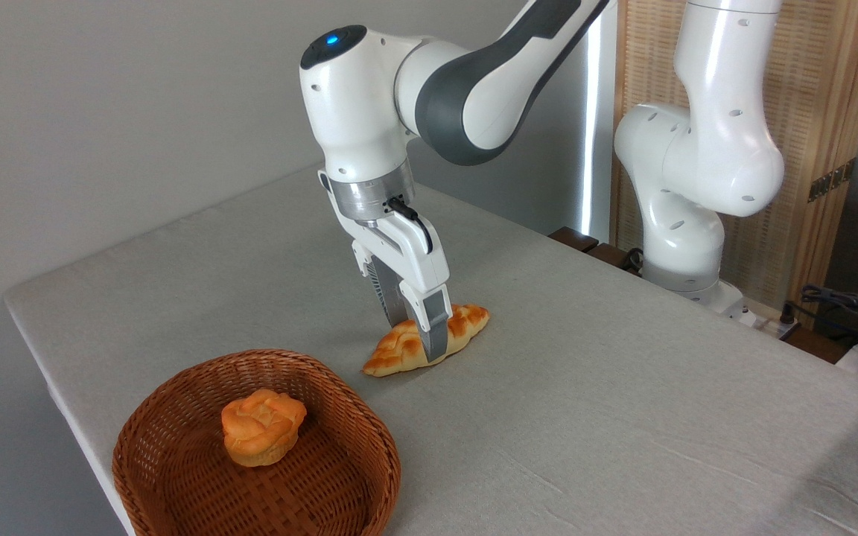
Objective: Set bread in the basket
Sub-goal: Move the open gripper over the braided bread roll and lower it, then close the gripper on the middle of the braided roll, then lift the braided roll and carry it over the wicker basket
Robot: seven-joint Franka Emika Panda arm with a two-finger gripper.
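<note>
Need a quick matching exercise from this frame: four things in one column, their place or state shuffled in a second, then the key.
Things:
1. bread
2. small round bun
3. basket
4. gripper

Places or states:
A. lying inside the basket
B. lowered over the loaf, one finger on either side of its middle
C. at the table's near left corner, holding one item
D. on the tablecloth, outside the basket

Pairs: 1-D, 2-A, 3-C, 4-B
</note>
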